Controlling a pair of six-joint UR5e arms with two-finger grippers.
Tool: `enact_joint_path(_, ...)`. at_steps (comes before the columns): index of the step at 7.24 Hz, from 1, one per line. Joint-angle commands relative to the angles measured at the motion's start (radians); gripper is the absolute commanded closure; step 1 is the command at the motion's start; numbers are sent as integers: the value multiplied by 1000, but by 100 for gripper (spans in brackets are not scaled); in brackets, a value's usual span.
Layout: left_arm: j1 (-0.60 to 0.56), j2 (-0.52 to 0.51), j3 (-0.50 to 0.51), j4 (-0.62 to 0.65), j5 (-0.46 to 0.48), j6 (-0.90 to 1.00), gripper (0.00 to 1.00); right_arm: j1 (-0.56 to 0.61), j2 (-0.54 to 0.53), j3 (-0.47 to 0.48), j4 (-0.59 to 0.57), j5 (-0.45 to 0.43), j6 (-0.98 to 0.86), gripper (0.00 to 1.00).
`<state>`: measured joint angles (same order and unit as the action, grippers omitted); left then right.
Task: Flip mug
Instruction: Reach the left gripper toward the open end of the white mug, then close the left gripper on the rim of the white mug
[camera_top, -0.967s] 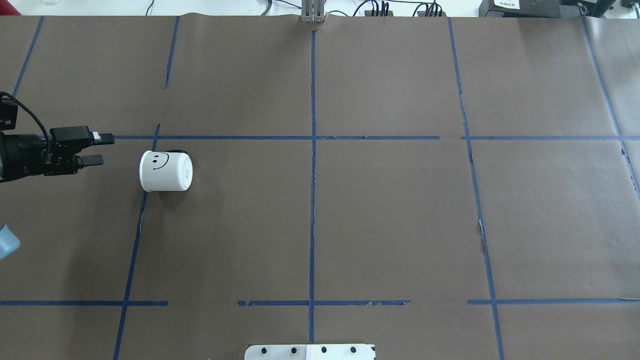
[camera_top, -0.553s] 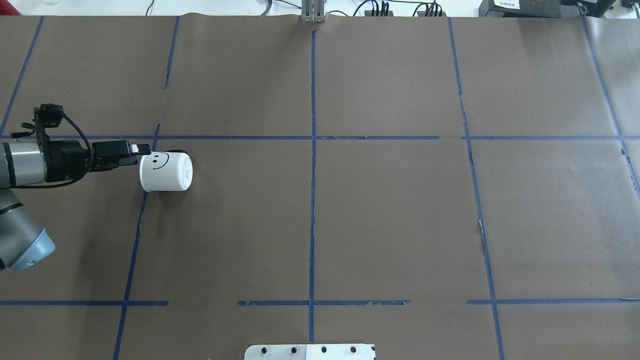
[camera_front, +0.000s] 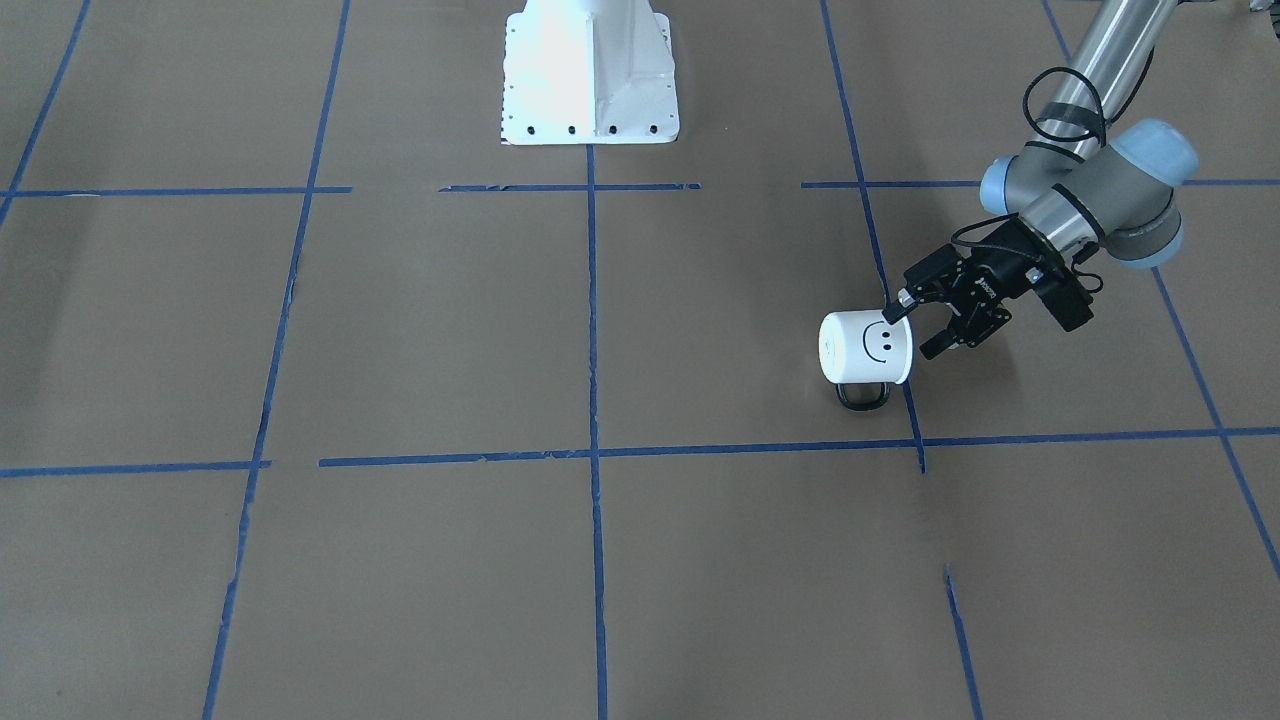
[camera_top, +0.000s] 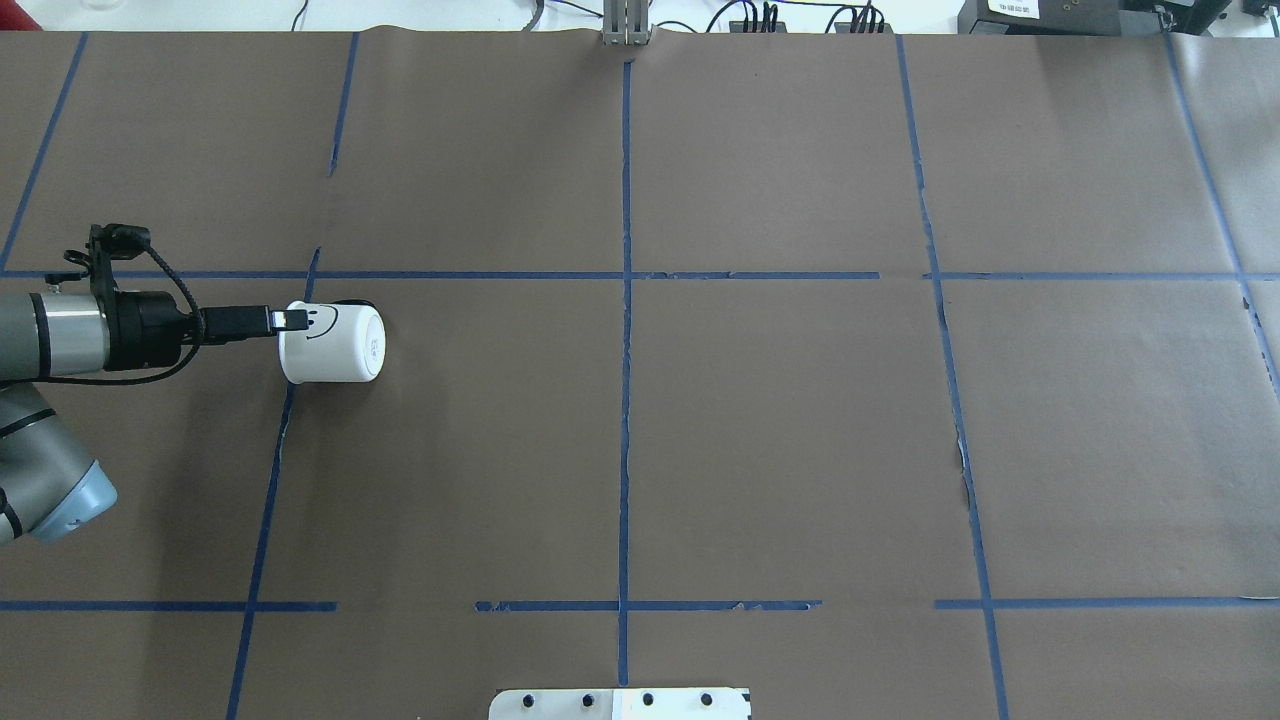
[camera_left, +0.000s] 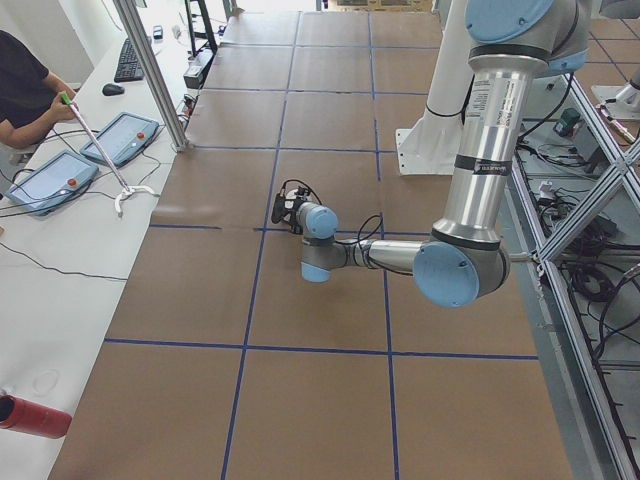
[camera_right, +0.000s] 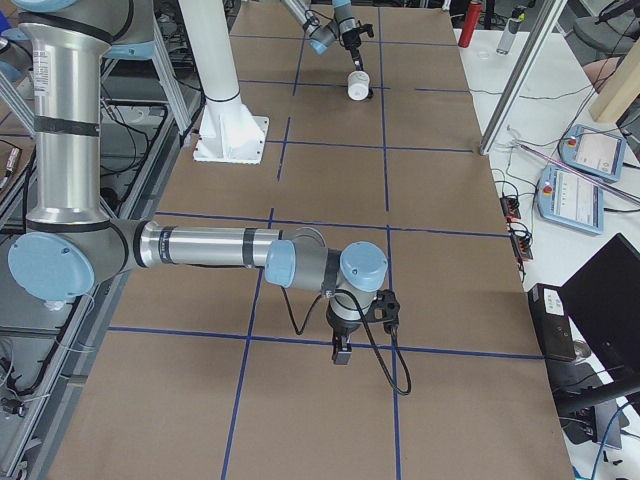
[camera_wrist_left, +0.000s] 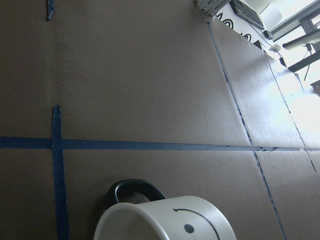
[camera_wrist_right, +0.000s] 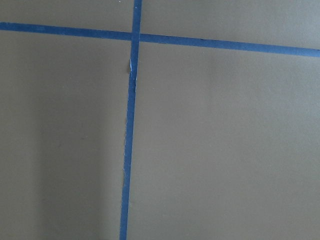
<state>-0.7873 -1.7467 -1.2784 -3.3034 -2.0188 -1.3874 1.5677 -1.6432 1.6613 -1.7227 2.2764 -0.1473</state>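
Brown paper table (camera_front: 420, 330), gridded with blue tape (camera_front: 590, 330). Front-facing view: mug (camera_front: 866, 347) is lying on its side toward the robot's left end of the table, smiley face (camera_front: 878, 345) turned up, black handle (camera_front: 862, 395) resting on the paper, flat base pointing toward the table's middle. Left gripper (camera_front: 912, 330) is reaching in at the mug's mouth with its fingers (camera_front: 893, 310) spread wide and gripping nothing. The upper fingertip is sitting over the top of the rim and the lower one is hanging right at the mouth; whether it is inside cannot be told. Overhead view: the mug is lying exactly where it was 1.0 s and 0.6 s ago. The gripper is what is changing. At 1.0 s ago it was standing well apart from the mug, both fingers showing side by side; at 0.6 s ago it was just meeting the rim. Now the wrist is rolled so the fingers are stacking one over the other, and the tip is overlapping the rim beside the face. Left side view: the near arm's wrist (camera_left: 318, 222) is covering the mug. Right side view: right gripper (camera_right: 341, 350) is pointing down at the paper, well apart from the far mug; how far open it is cannot be told. Left wrist view: the mug's rim and handle are filling the lower edge. Right wrist view: only paper and crossing tape are showing.
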Motion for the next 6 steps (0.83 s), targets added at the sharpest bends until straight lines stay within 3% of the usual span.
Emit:
enact_joint_path(1,0,-16,17,-7,-50,-32,1,0,0,0,0,0,0,0)
enact_joint_path(6,0,-66,129,-218,-51,-113,5,0,0,-2,0,0,0,0)
